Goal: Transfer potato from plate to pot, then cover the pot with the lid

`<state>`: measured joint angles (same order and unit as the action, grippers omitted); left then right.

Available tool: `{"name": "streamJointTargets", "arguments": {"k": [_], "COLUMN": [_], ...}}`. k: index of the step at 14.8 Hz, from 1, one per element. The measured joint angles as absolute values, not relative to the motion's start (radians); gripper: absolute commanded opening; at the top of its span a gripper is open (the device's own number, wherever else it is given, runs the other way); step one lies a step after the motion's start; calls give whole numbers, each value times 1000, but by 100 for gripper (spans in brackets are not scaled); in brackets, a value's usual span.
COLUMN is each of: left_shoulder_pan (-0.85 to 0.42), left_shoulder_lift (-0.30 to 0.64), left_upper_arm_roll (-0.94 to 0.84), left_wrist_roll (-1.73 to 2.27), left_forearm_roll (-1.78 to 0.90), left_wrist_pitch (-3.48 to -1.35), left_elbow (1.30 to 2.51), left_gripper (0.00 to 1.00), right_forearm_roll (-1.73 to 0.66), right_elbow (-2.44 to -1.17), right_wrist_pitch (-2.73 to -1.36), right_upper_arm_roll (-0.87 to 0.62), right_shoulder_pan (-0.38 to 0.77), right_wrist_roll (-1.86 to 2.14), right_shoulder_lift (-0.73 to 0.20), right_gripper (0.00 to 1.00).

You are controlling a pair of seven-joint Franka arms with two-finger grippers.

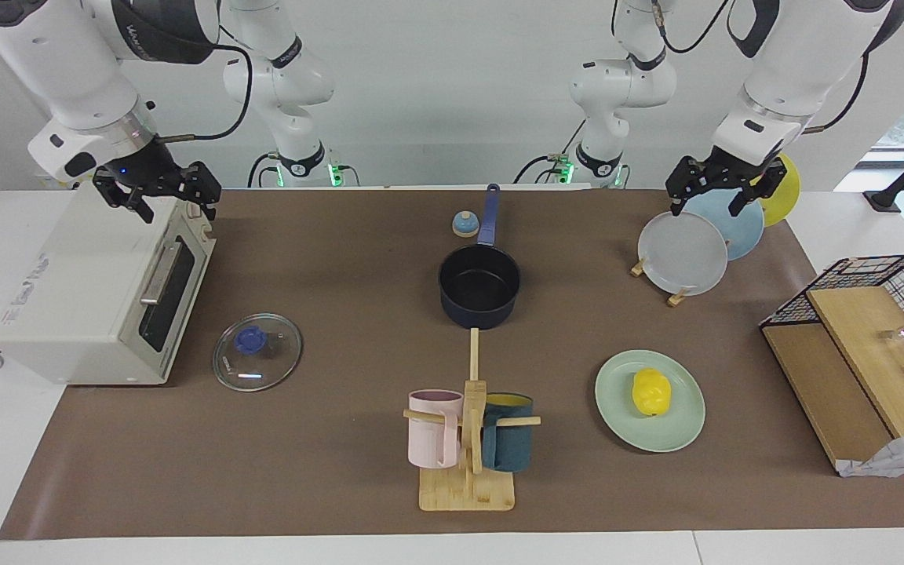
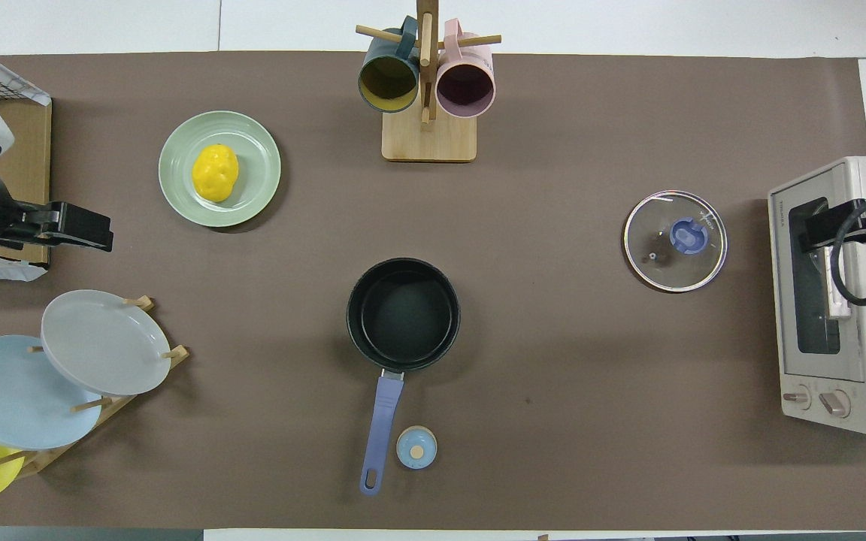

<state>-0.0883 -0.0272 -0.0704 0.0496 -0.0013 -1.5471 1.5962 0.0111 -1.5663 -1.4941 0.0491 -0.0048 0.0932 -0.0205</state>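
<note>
The yellow potato (image 1: 650, 391) (image 2: 215, 172) lies on the mint-green plate (image 1: 617, 416) (image 2: 252, 191), toward the left arm's end of the table and farther from the robots than the pot. The navy pot (image 1: 479, 286) (image 2: 403, 314) stands empty mid-table, its handle pointing toward the robots. The glass lid (image 1: 257, 351) (image 2: 675, 240) lies flat on the mat in front of the toaster oven. My left gripper (image 1: 715, 200) (image 2: 98, 231) is open and empty, raised near the plate rack. My right gripper (image 1: 169, 202) (image 2: 809, 239) is open and empty, raised over the toaster oven.
A white toaster oven (image 1: 99, 298) (image 2: 831, 300) stands at the right arm's end. A rack of upright plates (image 1: 683, 255) (image 2: 102, 342) and a wire basket with boards (image 1: 876, 329) are at the left arm's end. A mug rack (image 1: 468, 439) (image 2: 427, 83) stands farthest out. A small bell (image 1: 464, 224) (image 2: 416, 447) sits beside the pot handle.
</note>
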Motion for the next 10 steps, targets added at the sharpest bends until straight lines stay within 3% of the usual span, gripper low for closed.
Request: {"name": "streamJointTargets", "arguments": {"k": [10], "left_shoulder_pan": [-88], "left_shoulder_lift": [-27], "left_upper_arm_roll": [-71], "left_wrist_roll": [50], "left_forearm_roll": [-1], "left_wrist_pitch": [-1554], "left_elbow": [1597], "left_gripper": [100], "right_forearm_roll": [11], "right_elbow": [-1567], "right_wrist_pitch": [-1494], "right_upper_arm_roll": [49], "right_shoulder_pan": [-5], "right_wrist_roll": [93], "right_shoulder_lift": [-21], "right_gripper": [100]}}
